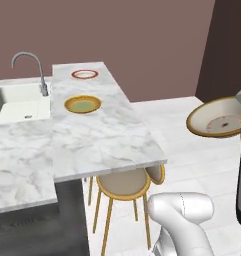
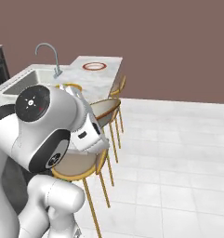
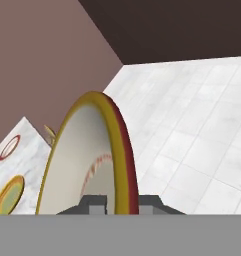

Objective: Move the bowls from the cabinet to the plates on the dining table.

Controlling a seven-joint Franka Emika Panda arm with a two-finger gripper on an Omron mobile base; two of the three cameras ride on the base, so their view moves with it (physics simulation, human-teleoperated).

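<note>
Desk (image 1: 107, 135) sits well off to the claw's left, floor tiles (image 1: 202, 165) directly under the load, so a slip now means a drop to the floor, not onto marble. Stools (image 1: 123, 184) tucked at the desk edge lie between claw and target side; a low swing could clip one, judging by how far the seats stick out. Cream bowl (image 1: 217, 119) with tan-brown rim is in the air, carried out over open floor, well apart from both plates. Claw (image 3: 119, 202) is nearly closed, pinching the bowl's rim edge-on, thin wall between the tips; a narrow rim pinch on a wide shallow bowl looks prone to pivoting if the arm swings fast. Yellow-rimmed plate (image 1: 82, 104) is the nearer one, red-rimmed plate (image 1: 85, 74) further beyond it near the desk's far end; both are small, so an off-centre release could leave the bowl half on marble. Tap (image 1: 34, 70) stands left of the plates, unlikely to interfere.
</note>
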